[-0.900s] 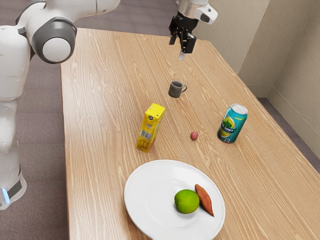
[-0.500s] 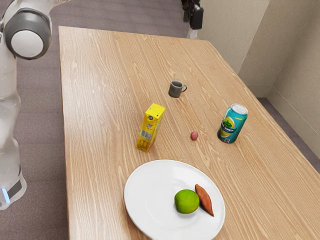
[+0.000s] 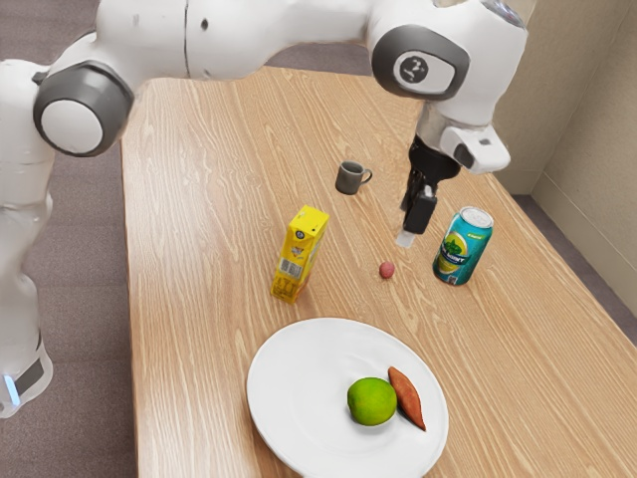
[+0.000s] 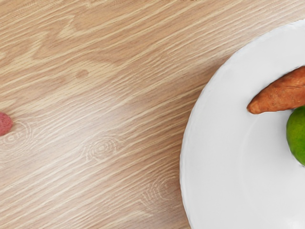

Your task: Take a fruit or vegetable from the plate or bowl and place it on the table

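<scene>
The drink can (image 3: 464, 246) stands upright beside the fingers (image 3: 406, 238), toward the exterior view's right; it is teal with a pale top, and its side carries a green and yellow logo (image 3: 455, 249) with white lettering too small to make out for certain. To the exterior view's left of the fingers stands a tall yellow drink carton (image 3: 301, 254), with a barcode (image 3: 291, 269) on the side toward the camera and small dark print that cannot be read. The white arm (image 3: 289, 25) bears a round dark emblem (image 3: 413, 69) above the fingers, its pale marks not legible. The fingers hang over the tabletop (image 3: 214, 199), and whether they stand apart or together I cannot tell. The fruit and vegetable lie on a white plate (image 3: 299, 393), nearer the exterior camera than the fingers and well apart from them: a green lime (image 3: 371, 402), slightly toward the exterior view's left of the fingers, and an orange-brown sweet potato (image 3: 405, 395) close against it, on the lime's side toward the exterior view's right. In the wrist view the sweet potato's pointed end and part of the lime show on the plate. A small reddish oval item (image 3: 387, 270) lies on the bare wood near the fingers, between them and the plate. A dark grey mug (image 3: 349, 178) stands farther from the exterior camera than the fingers, toward that view's left.
</scene>
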Motion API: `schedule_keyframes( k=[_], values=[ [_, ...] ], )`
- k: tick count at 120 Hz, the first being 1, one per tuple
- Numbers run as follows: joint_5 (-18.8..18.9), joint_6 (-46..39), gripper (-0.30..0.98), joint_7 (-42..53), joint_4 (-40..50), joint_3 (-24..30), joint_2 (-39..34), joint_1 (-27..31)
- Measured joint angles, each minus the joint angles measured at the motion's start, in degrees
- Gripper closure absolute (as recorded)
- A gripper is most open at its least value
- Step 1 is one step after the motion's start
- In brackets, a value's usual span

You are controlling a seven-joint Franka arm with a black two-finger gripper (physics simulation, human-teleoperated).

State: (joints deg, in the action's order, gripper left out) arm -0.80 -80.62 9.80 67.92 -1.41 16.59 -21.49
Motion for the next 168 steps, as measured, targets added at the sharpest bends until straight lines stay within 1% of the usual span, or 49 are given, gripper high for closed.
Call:
schedule_keyframes(
  k=[6,14,26,36,46,57,78,110,150,168],
  values=[
    [-1.4,-1.5,0.00,0.8,0.2,1.0,2.0,-0.2],
    [-2.6,-3.7,0.00,1.4,0.3,1.5,2.9,-1.0],
    [-3.5,-6.1,0.00,-1.2,2.0,1.6,3.0,-3.9],
    [-3.7,-8.8,0.00,-6.0,7.7,1.3,1.1,-5.9],
    [-3.9,-12.7,0.00,-11.6,16.9,1.1,-4.4,-6.9],
    [-3.9,-17.0,0.00,-17.7,21.0,1.0,-7.2,-7.7],
    [-4.7,-23.2,0.00,-27.4,24.4,1.1,-7.8,-8.6],
    [-5.8,-27.6,0.00,-37.7,27.2,1.1,-6.6,-8.3],
    [-6.2,-29.3,0.00,-45.4,31.1,1.3,-7.9,-9.7],
    [-4.0,-29.3,0.00,-45.4,31.6,1.3,-8.9,-10.3]
  ],
)
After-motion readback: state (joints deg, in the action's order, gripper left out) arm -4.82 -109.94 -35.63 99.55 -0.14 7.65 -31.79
